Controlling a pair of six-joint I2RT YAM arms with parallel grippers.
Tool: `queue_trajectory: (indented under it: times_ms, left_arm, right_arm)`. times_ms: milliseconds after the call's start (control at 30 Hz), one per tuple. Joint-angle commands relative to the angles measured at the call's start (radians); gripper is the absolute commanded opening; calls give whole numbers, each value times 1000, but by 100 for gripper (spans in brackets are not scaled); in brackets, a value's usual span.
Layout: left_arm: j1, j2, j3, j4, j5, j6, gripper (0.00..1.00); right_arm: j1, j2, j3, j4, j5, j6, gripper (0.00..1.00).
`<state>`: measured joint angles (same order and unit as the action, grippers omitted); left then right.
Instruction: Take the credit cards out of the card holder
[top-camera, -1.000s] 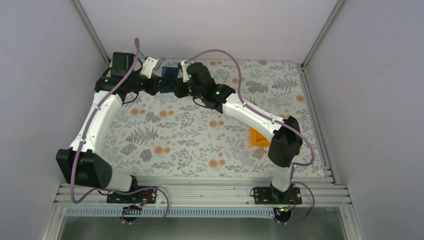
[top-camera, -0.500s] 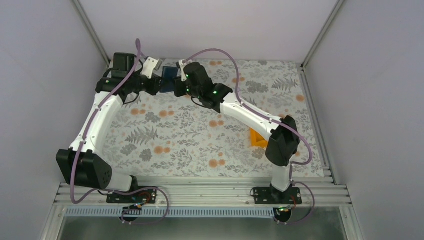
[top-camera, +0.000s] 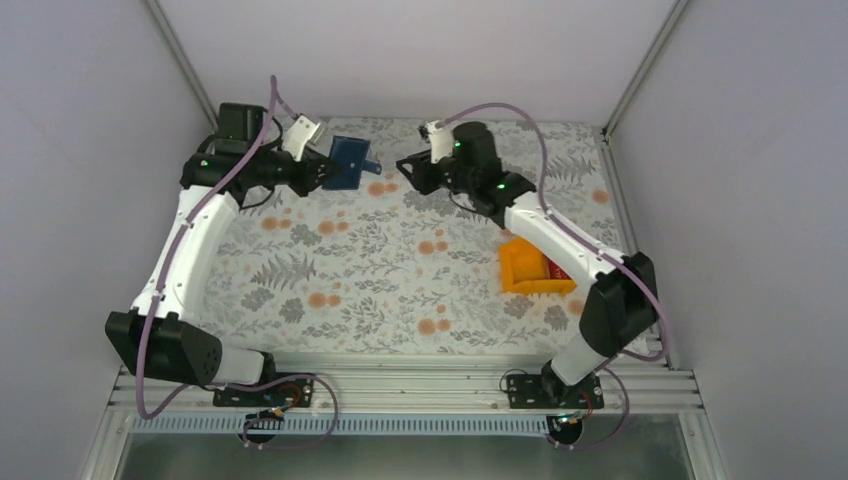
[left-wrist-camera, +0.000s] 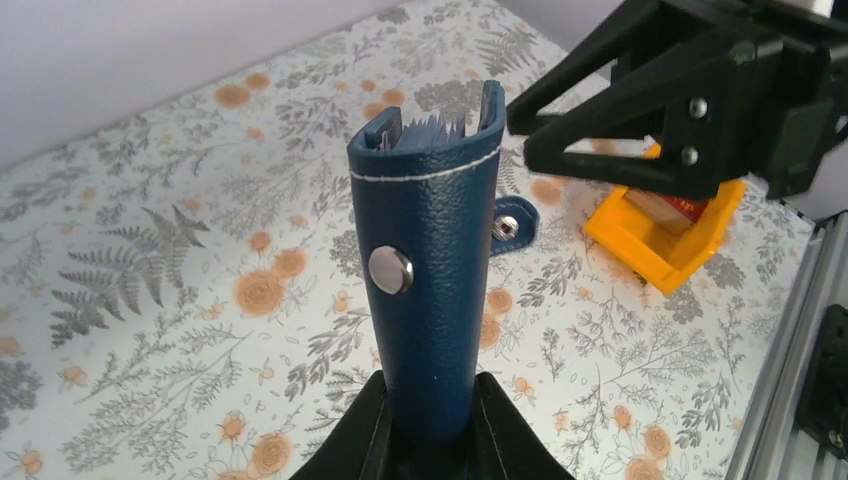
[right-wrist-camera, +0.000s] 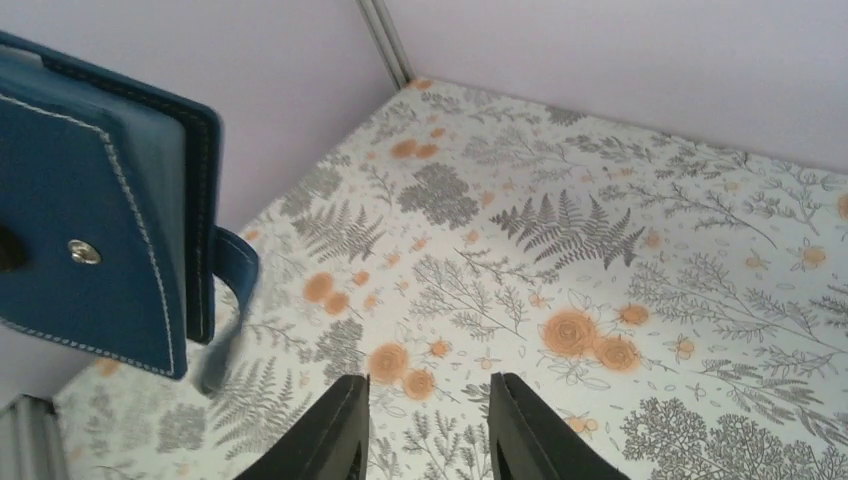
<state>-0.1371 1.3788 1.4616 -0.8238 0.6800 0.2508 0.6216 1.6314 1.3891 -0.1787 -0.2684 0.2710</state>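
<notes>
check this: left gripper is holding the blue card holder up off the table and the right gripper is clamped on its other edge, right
One part is wrong. The left gripper does hold the blue card holder up off the table, but the right gripper is not clamped on it. The right wrist view shows that gripper open and empty, with the holder apart to its side.

The top view looks steeply down from high on the near side, far from the card holder (top-camera: 349, 160). The left wrist camera sits close above it, facing along it; the right wrist camera, beside it, faces the surface (right-wrist-camera: 600, 300). All three show it
</notes>
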Motion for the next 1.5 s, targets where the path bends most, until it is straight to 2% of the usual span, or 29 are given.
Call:
queue_trajectory:
  times_ms: [0,67,167,300,400,533,667,767,1000,1167,1233,1267,1333,1367,1400,1467]
  left_arm:
    - [19,-47,118,-108,112,112,2]
    - [18,-57,189,-140,55,118,2]
    - [15,-62,314,-195,16,126,2]
    - [4,-76,432,-284,176,170,2]
    - [4,-122,427,-311,271,228,2]
    - [4,-182,389,-320,322,277,2]
    - [4,-196,399,-381,411,349,3]
    - [4,-202,407,-436,458,412,2]
    - [4,-219,383,-465,478,461,2]
    - [4,-222,362,-430,449,423,2]
    - [4,-221,348,-388,403,373,2]
    - [4,-221,339,-363,375,345,2]
    - [4,-221,323,-324,326,303,2]
    - [4,-222,315,-313,314,292,2]
    - [4,-221,309,-306,310,287,2]
    - [4,-224,301,-305,314,286,2]
  right_arm:
    - [-50,-97,-28,7,-276,-206,39]
    - [-57,-133,-29,24,-392,-236,50]
    - [-60,-161,15,30,-504,-256,60]
    - [-59,-154,130,50,-673,-231,66]
    - [-53,-146,207,55,-723,-219,67]
    - [35,-146,290,-51,-561,-286,66]
    - [56,-180,265,-46,-694,-315,67]
    - [58,-202,272,-53,-701,-312,68]
    - [70,-208,319,-118,-708,-350,66]
    - [79,-208,350,-100,-732,-305,67]
    - [117,-216,358,-86,-632,-275,67]
    - [170,-227,352,-72,-491,-260,67]
    - [248,-263,280,-17,-92,-169,74]
    - [261,-280,240,7,34,-132,77]
    - [264,-293,208,19,99,-113,82]
    - [271,-313,147,49,135,-100,85]
